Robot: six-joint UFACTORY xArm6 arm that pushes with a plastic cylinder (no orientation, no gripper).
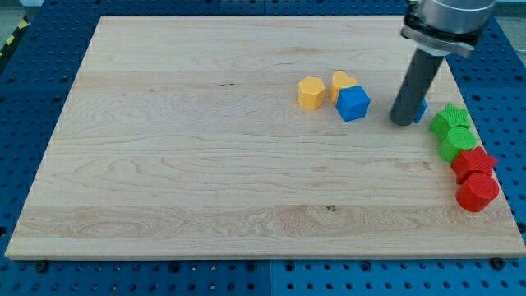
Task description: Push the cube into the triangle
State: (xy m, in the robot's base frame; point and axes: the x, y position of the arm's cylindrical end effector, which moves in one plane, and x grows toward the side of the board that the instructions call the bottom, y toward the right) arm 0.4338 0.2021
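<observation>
A blue cube sits on the wooden board right of centre, touching a yellow heart-shaped block above it. A yellow hexagon block lies just to their left. My tip stands on the board to the right of the blue cube, a short gap apart. A second blue block peeks out behind the rod on its right side; its shape is hidden.
Two green blocks and two red blocks stand in a column near the board's right edge. The board rests on a blue perforated table.
</observation>
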